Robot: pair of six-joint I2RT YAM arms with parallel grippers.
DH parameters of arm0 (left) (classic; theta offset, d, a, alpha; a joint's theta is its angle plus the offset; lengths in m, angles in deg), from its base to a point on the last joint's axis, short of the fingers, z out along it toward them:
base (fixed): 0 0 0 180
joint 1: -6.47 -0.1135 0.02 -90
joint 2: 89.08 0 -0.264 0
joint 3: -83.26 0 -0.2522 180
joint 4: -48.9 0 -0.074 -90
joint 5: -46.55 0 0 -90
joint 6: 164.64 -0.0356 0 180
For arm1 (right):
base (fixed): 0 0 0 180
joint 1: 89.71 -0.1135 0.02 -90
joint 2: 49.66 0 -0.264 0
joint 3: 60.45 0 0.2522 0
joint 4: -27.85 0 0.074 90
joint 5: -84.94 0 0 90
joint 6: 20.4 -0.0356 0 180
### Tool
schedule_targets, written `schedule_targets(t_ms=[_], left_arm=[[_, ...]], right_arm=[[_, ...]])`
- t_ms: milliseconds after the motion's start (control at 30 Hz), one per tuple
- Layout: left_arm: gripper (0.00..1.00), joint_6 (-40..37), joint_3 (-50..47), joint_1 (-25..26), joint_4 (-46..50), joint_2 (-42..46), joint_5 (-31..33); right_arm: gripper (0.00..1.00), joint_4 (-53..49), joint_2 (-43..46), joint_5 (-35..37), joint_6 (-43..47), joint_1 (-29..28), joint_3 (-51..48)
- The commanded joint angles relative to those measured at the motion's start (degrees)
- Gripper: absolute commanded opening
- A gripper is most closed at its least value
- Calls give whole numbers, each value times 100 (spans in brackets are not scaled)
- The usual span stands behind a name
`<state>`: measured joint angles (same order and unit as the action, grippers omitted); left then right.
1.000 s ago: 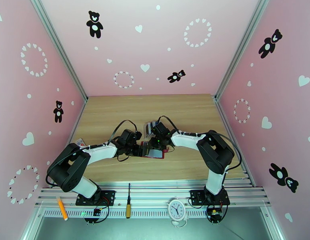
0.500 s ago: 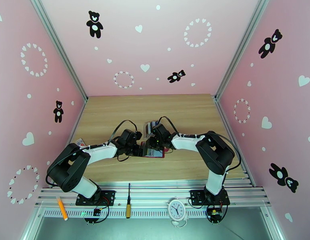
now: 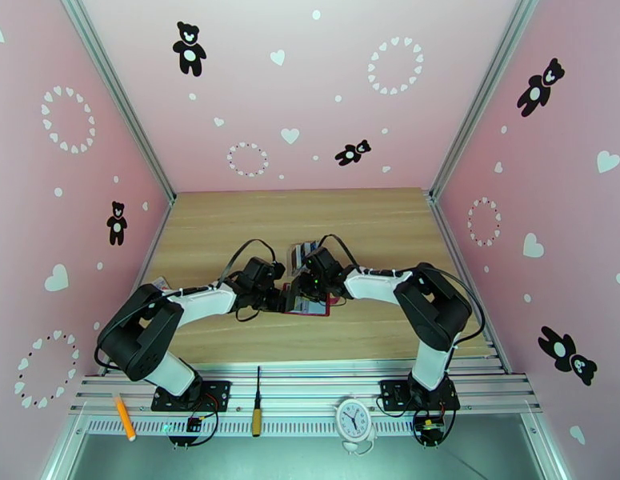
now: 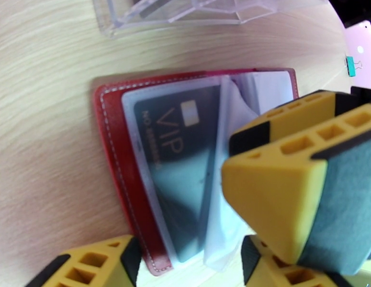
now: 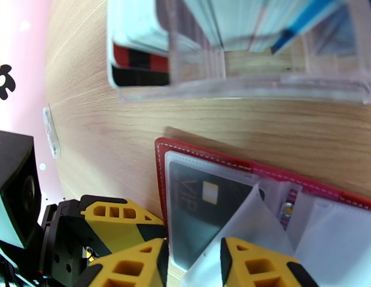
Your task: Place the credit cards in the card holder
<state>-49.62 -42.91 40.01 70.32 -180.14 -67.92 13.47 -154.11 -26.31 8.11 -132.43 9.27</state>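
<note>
- The holder [image 4: 113, 139] lies open on the bench [image 4: 41, 92], mid-bench between the arms. A black VIP card [image 4: 185, 154] sits in its left clear pocket.
- The left gripper [image 4: 190, 254] is spread, its fingers either side of the holder's end nearest it. I judge that it braces the holder and does not pinch it.
- The right gripper [image 5: 192, 254] stands narrowly parted over a raised pocket leaf [image 5: 247, 211]; whether it pinches the leaf I cannot tell.
- Step in hand: probably opening the next pocket, with one card in. More cards [image 5: 137, 58] stand in the rack [image 5: 262, 84].
- The next move calls for a card slid edge-first into a pocket mouth, with the holder pinned flat.
- Room: the rack stands just beyond the holder's far edge and both grippers crowd over the holder — tight. Bare bench lies farther out and to both sides.
</note>
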Motion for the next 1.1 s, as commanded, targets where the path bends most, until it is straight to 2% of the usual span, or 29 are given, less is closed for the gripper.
schedule_targets(t_ms=[0,367,833,1067], left_arm=[[64,-97,13,110,89,-323,210],[70,-179,61,259,110,-324,180],[70,-243,196,300,501,-541,784],[68,-246,290,327,631,-752,938]], right_arm=[[36,-188,109,-289,-64,-50,40],[37,47,86,-392,-192,-45,-31],[37,263,268,-441,-429,-25,-84],[37,53,696,-391,-329,148,-114]])
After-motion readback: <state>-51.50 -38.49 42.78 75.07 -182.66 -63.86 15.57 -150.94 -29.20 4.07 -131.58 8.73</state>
